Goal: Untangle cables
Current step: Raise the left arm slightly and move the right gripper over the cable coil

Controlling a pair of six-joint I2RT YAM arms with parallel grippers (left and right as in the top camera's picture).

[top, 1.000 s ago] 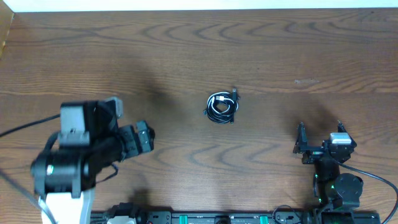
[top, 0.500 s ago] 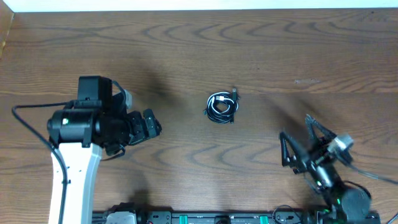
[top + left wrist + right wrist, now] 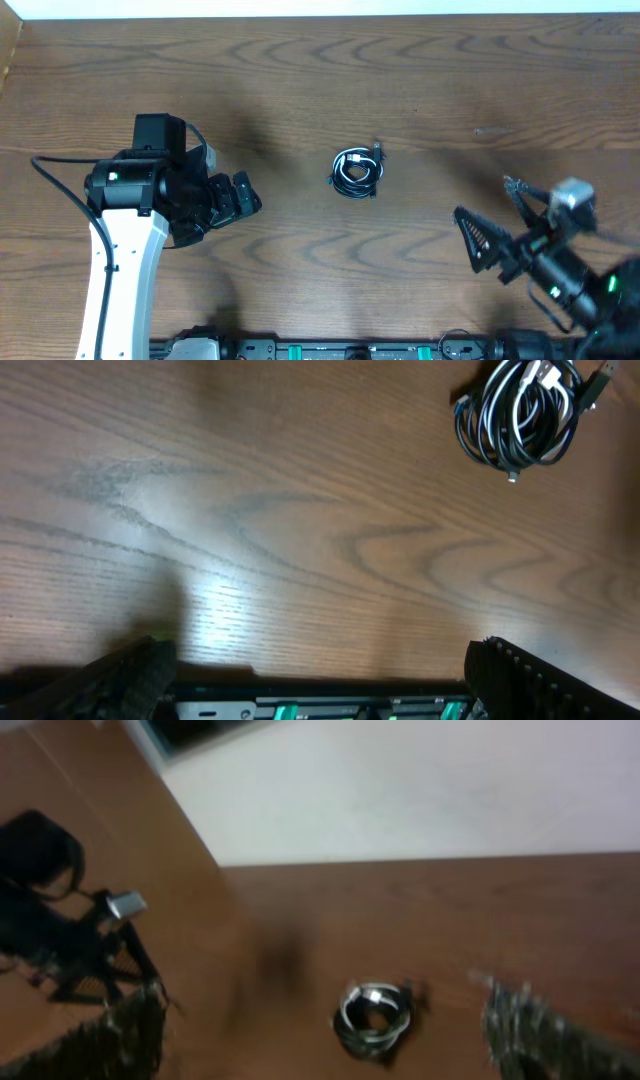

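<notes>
At the lower right of the overhead view, the right pincer (image 3: pixel 482 197) is seen wide open, and nothing is held in it. It is pointed up and left, toward the cables (image 3: pixel 357 172), so it looks to be aimed at them. At the left of the same view, the left pincer (image 3: pixel 240 196) is also spread wide and is empty. It is pointed mostly down, at bare table left of the cables.

Between the two, well apart from both, the cables are found in one small round bundle. Black loops are wound together with a white one, and the bundle lies flat on the brown table (image 3: pixel 300 80). A small plug (image 3: pixel 377 150) is stuck out at the bundle's upper right. Nothing has been pulled loose yet. Both pincers are likely kept open so that a loop can be taken from each side and the bundle drawn apart.
</notes>
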